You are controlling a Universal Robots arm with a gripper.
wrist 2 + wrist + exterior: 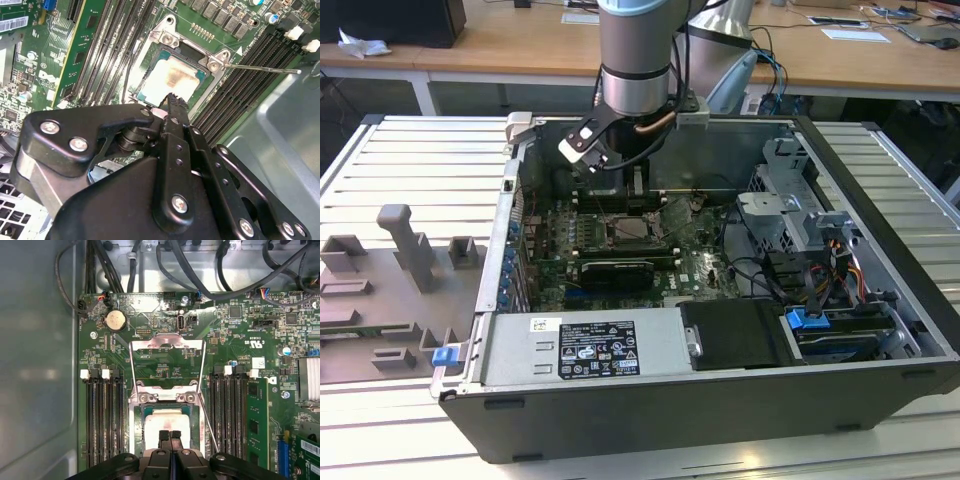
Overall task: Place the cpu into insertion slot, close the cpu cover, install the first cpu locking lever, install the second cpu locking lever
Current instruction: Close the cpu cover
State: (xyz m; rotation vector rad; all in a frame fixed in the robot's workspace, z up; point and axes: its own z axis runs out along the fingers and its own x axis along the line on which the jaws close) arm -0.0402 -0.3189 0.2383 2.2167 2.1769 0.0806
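The cpu (162, 421) lies flat in the insertion slot (134, 425), its pale metal top showing in both wrist views (172, 80). The cpu cover (167, 343) is swung open away from the slot on its hinge, with the green board showing through its cut-out. Thin locking lever rods (207, 425) (260, 68) stand loose beside the slot. My gripper (170, 435) hangs just above the chip's near edge, fingers pressed together and holding nothing. In the exterior view the gripper (620, 185) sits low inside the open computer case, over the slot (635, 232).
Black memory slots (102, 420) flank the slot on both sides, one holding a stick (255, 415). Cables (200, 275) run along the case wall. A drive cage (790, 210), power supply (585, 350) and grey fixture blocks (405, 245) on the exterior view's left surround the work area.
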